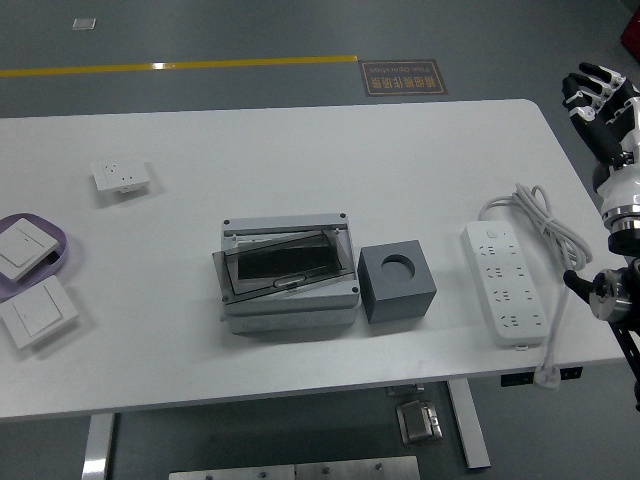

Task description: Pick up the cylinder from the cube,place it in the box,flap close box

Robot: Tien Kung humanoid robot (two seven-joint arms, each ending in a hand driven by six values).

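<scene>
- At the far left edge of the white surface [300, 140] sits a purple tray [55, 238] holding a white wall switch [20, 248].
- Just in front of the tray, a second white switch [38, 312] lies flat on the surface, near its front edge.
- Further back and a little to the right, a small white socket plate [121, 177] lies on its own, well apart from everything else.
- Near the middle stands the grey box [288, 272]. Its transparent flap [285, 262] lies tilted across the opening, not seated flat.
- I cannot tell from here whether the cylinder is inside the box; the dark flap hides what lies under it.
- Just beside the box on its right sits the dark grey cube [397, 283]. The round hole [399, 266] in its top is bare, with no cylinder standing in it.
- To the right of the cube lies a white power strip [503, 282], with its white cable [545, 225] looped behind it and running down along its right side to a plug [547, 376] at the front edge.
- At the far right, beyond the surface's edge, the right hand [600, 98] hangs raised in the air. Its fingers [585, 88] are spread loosely and relaxed, grasping nothing and touching nothing.
- Below that hand, the black arm [612, 285] runs down the right edge of the view.
</scene>
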